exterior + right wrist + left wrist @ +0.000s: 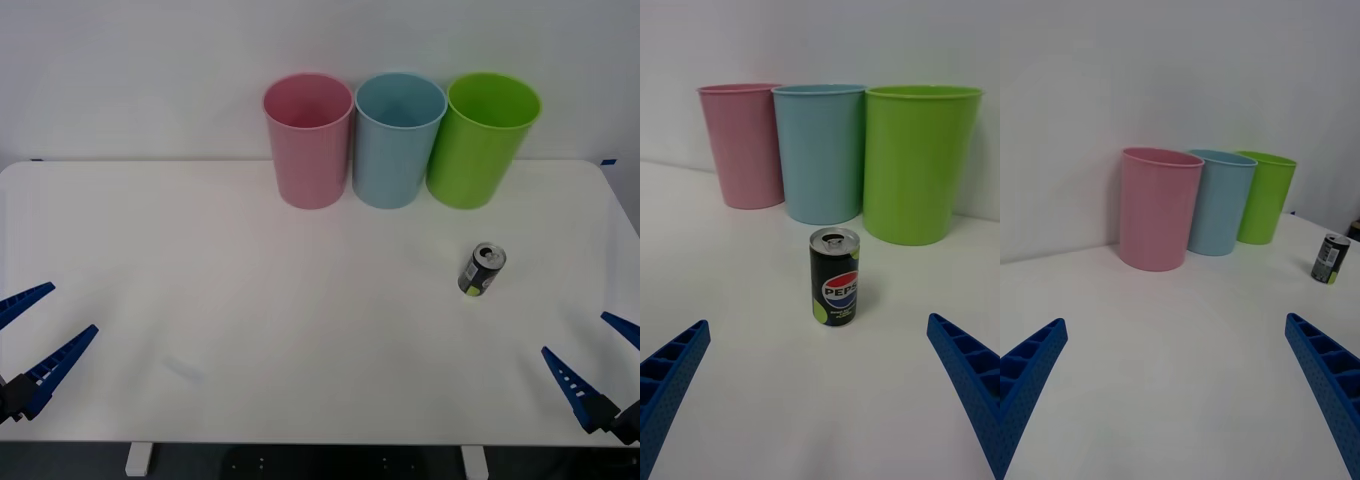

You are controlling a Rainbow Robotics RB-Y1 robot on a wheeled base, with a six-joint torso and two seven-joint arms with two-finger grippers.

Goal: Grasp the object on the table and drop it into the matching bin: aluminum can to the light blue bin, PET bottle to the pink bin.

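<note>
Right, I have the table spread wide and white in front of me, and I'll place everything off the blue bin, which stands upright at the far edge by the wall. The pink bin is just beside the blue bin on its left, and a green bin is just beside it on the right; the three make one close row, rims up, and from the front view I cannot tell whether their sides touch. The can stands upright on the bare tabletop, nearer to me than the blue bin and off to its right, roughly in front of the green bin, apart from all three. Its silver top faces up, and from the right wrist view I read a Pepsi logo and yellow-green patches on its dark side. My right gripper hovers at the near right corner, well apart from the blue bin, its blue fingers spread wide and pointed at the can. My left gripper sits at the near left edge, fingers likewise spread, holding nothing.
</note>
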